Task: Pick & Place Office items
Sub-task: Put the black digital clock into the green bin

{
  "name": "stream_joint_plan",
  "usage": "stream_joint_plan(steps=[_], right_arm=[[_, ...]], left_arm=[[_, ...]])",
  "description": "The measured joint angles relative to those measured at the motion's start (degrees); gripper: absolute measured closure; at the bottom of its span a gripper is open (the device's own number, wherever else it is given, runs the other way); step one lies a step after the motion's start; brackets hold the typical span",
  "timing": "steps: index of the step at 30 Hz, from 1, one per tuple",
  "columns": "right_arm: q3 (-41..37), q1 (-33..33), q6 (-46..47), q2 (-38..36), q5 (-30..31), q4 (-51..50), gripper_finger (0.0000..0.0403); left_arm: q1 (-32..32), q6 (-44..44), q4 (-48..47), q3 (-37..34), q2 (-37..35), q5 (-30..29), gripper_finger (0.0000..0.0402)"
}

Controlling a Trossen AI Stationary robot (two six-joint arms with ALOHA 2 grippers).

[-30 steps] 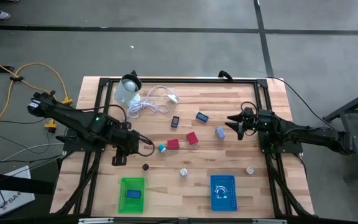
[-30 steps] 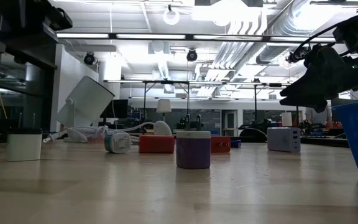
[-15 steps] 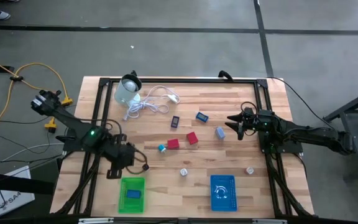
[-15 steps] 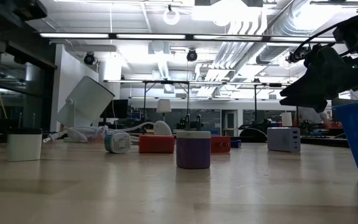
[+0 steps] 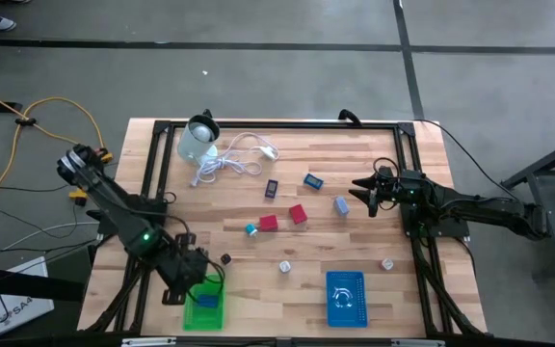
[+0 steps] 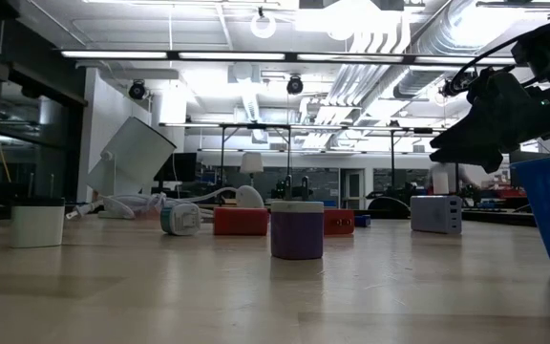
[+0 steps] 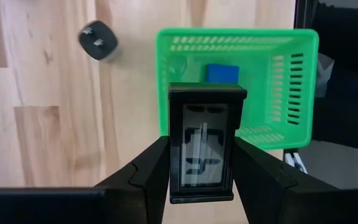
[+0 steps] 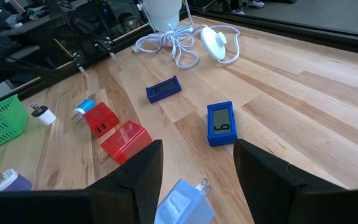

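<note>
My left gripper (image 5: pixel 193 280) hovers at the green basket (image 5: pixel 203 303) near the table's near-left corner, shut on a small black piece with a display (image 7: pixel 207 143). A blue piece (image 7: pixel 222 73) lies in that basket (image 7: pixel 278 81). A black plug piece (image 7: pixel 98 40) rests on the wood beside it. My right gripper (image 5: pixel 366 191) is open, held well above the table beside a pale blue plug (image 8: pixel 182 202), its fingers (image 8: pixel 138 168) spread. Red blocks (image 5: pixel 268 223), blue display pieces (image 5: pixel 313 179) and white pieces (image 5: pixel 284 266) lie mid-table. My left gripper pinches the black display piece between its two fingers, one on each long side (image 7: pixel 174 155), about halfway along. The fingers come from above, pointing down. The piece is lifted clear, display facing up, over the basket's rim.
A blue basket (image 5: pixel 345 297) stands at the near edge right of centre. A pale round container (image 5: pixel 198 141) and a coiled white cable (image 5: pixel 234 159) sit at the far left. The black table frame (image 5: pixel 258 123) runs along the edges. Bare wood lies between the baskets.
My left gripper has travelled from mid-left of the table toward the near edge and now hangs over the green basket. My right arm has kept still, and the pieces on the table have not shifted.
</note>
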Motion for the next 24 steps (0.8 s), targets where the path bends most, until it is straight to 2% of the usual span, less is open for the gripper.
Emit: stream_joint_plan(steps=[14, 24], right_arm=[[-0.01, 0.00, 0.00, 0.01, -0.01, 0.00, 0.0219], [0.00, 0.00, 0.00, 0.01, 0.00, 0.00, 0.0219]], left_arm=[[-4.57, -0.80, -1.54, 10.49, 10.48, 0.16, 0.0252], [-4.73, -1.37, -1.82, 11.35, 11.45, 0.14, 0.0252]])
